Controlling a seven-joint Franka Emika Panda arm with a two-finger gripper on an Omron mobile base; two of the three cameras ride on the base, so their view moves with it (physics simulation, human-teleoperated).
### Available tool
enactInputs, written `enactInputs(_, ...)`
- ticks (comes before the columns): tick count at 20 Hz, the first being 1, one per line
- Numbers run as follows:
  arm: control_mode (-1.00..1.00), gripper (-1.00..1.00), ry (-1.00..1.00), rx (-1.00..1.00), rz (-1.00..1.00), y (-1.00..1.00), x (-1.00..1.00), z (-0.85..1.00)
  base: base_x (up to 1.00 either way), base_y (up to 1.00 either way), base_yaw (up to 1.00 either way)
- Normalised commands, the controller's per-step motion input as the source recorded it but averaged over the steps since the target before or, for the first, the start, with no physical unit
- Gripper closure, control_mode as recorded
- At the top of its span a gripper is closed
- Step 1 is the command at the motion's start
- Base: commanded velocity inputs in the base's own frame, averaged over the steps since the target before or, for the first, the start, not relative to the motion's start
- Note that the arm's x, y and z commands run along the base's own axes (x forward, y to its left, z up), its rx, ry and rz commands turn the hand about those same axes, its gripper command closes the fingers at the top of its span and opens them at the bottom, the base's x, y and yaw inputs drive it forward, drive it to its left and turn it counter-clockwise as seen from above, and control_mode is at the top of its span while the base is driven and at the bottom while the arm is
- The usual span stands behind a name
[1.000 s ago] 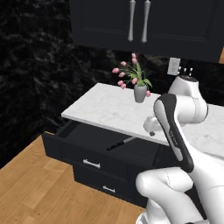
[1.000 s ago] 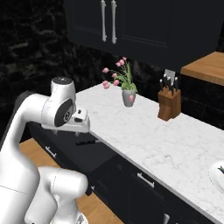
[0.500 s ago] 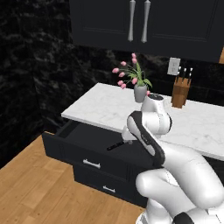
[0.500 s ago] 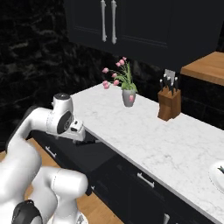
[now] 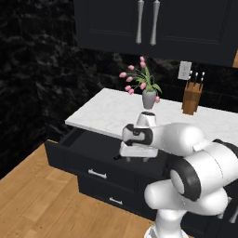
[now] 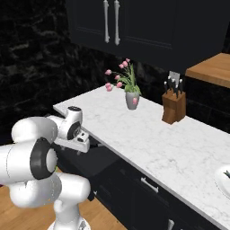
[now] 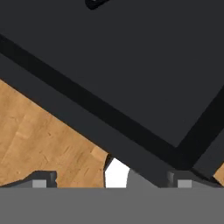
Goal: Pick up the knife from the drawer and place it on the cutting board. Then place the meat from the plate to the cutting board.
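Knife-fetching explains the pose: the two-finger gripper (image 5: 135,159), jaws spread wide and grasping nothing, hangs over the pulled-out wide black drawer (image 5: 88,148) below the white marble bench (image 5: 111,114), the slim dark-handled knife (image 7: 97,3) lying at twelve o'clock in the hand view.

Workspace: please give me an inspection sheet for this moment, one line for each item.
Surface: white marble counter, above an open black drawer.
Job's things: a dark knife handle lies in the drawer at the top edge of the hand view; part of a pale plate sits at the counter's right end.
Clutter: vase of pink flowers; wooden knife block.
Grippers: end effector open, over the drawer, holding nothing.
Cables: nothing seen.
Surroundings: black upper cabinets, wall outlet, wooden floor.
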Motion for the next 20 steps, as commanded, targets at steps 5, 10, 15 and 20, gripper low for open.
enactInputs(5, -1.0, -1.0, 0.09, 0.0, 0.0, 0.03, 0.48, -0.46, 0.0, 0.0, 0.0)
enactInputs(10, -1.0, -1.0, 0.0, -0.01, 0.0, 0.05, 0.4, -0.24, 0.0, 0.0, 0.0)
enactInputs(15, -1.0, -1.0, 0.0, 0.0, 0.0, 0.03, 0.24, -0.42, 0.0, 0.0, 0.0)
enactInputs(20, -1.0, -1.0, 0.05, 0.0, 0.0, 0.0, 0.0, -0.62, 0.0, 0.0, 0.0)
